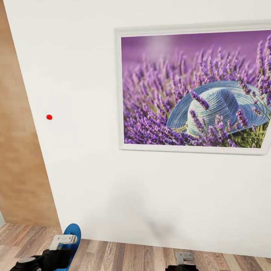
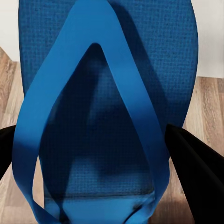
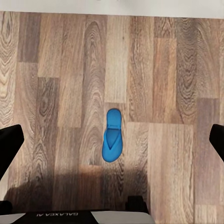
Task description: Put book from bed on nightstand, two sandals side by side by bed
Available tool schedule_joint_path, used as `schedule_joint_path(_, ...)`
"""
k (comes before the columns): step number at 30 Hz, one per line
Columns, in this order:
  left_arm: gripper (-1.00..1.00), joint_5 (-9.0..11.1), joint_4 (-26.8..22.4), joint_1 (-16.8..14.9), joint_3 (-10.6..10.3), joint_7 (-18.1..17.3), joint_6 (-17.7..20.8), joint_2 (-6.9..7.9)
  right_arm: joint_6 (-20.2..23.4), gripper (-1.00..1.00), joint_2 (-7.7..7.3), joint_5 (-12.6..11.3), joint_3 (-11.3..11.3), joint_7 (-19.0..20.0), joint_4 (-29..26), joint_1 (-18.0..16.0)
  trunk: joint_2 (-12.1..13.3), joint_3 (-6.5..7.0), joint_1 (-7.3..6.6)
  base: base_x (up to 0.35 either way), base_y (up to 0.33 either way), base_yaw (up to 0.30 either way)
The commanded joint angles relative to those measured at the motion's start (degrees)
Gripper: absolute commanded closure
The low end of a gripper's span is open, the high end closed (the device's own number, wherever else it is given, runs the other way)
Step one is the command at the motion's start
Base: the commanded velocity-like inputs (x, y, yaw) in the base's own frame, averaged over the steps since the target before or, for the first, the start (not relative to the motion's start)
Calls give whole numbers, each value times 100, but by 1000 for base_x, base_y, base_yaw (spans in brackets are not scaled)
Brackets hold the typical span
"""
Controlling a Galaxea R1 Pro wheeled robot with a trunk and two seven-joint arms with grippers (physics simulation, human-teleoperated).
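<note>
Held sandal (image 2: 112, 121) cropped at edges

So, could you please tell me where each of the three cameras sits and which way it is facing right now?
Head view: on the robot's head, facing a white wall with a lavender picture; the left gripper and the right gripper show at its lower edge.
Left wrist view: near the left gripper, looking along its dark fingers at the held sandal.
Right wrist view: near the right gripper, looking down at the plank floor and the second sandal; its fingers flank the frame.
Shared: head and left wrist views both show the held sandal.
</note>
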Motion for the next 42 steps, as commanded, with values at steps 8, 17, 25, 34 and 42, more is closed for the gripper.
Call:
schedule_joint_path(8, 100, -3, 1, -4, 0, -21, -32, -13, 29, -100, -19, 12, -36, 27, -40, 1, -325, -144, 178, 0, 0, 0)
schedule_joint_path(17, 100, -7, 7, -6, 14, -24, -59, -10, 14, -100, -22, 14, -54, 237, -72, 1, -685, -306, 376, 0, 0, 0)
schedule_joint_path(25, 100, -17, 34, -10, 6, -20, -63, -9, -11, -100, -30, 10, -67, 278, -65, 1, -1006, -449, 551, 0, 0, 0)
schedule_joint_path(34, 100, -19, 54, -16, 16, -24, -84, -9, -32, -100, -31, 6, -67, 292, -34, 1, -1367, -611, 749, 0, 0, 0)
schedule_joint_path(42, 100, -19, 97, -22, 14, -24, -263, -9, -41, -100, -38, 6, -61, 293, -25, 1, -1688, -754, 925, 0, 0, 0)
